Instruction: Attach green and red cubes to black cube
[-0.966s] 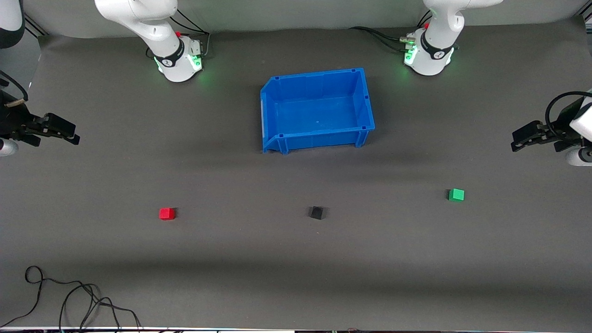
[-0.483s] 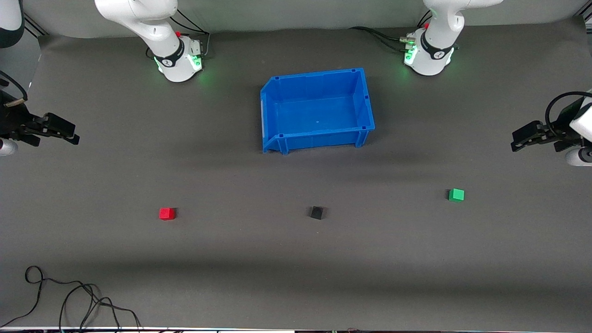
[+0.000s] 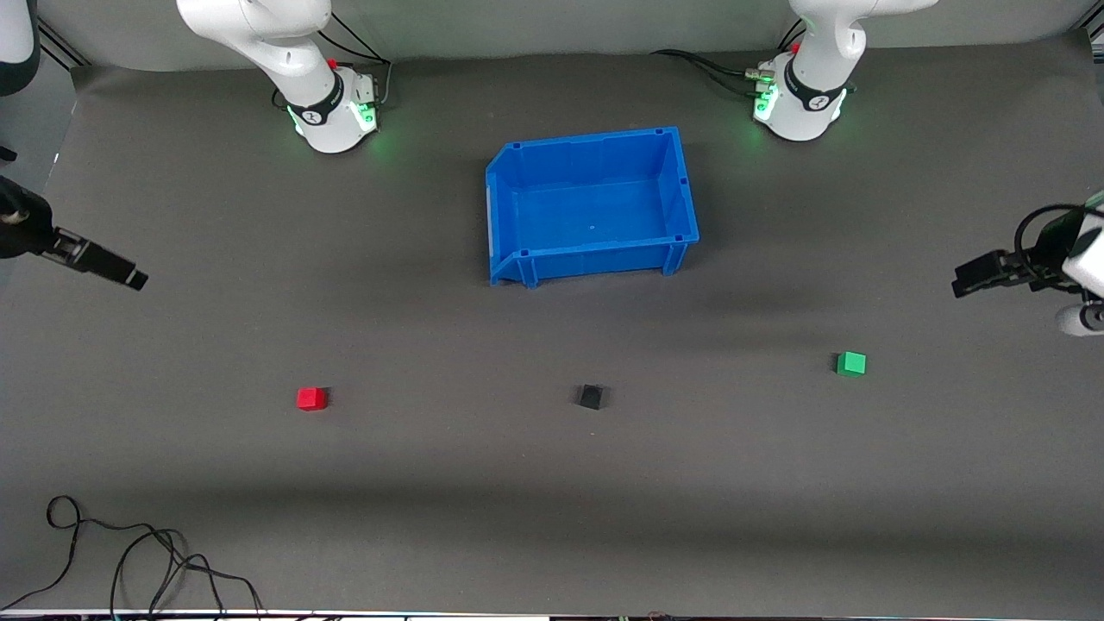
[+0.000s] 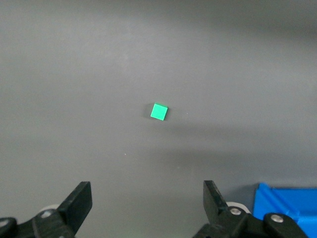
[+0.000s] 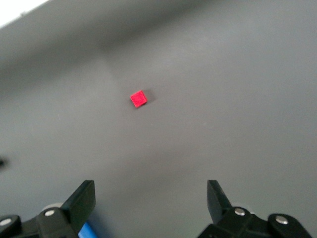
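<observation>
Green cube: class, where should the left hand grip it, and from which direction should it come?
Grip the green cube across two opposing flat side faces, descending from straight above. It sits flat and alone on the table, sides unobstructed, and the left hand is open, likely wide enough to straddle it.

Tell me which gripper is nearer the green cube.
Left. The left gripper, open, hangs at the left arm's end of the table near the green cube; the right gripper, open, is at the right arm's end.
</observation>
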Tool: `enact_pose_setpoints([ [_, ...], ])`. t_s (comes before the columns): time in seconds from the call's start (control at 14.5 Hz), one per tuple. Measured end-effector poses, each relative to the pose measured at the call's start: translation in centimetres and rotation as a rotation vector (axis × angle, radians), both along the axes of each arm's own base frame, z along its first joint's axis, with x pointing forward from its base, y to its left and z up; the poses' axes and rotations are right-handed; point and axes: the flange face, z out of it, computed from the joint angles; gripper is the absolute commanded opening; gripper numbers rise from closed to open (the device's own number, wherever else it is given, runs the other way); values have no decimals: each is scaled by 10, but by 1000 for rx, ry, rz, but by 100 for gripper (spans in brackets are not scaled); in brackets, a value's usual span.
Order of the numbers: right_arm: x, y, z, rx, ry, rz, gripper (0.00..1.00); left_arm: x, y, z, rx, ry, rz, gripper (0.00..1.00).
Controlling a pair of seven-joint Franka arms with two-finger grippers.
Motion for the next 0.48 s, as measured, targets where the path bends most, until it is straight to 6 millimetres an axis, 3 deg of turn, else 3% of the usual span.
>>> enact_pose_setpoints([
  [0.28, 23, 6, -28, 108, 60, -385, 100, 20, 17, -54, 19, 55, 253, 100],
  [0.48, 36, -5, -60, 169, 141, -597, 100, 34, 38, -102, 41, 80, 491, 100],
])
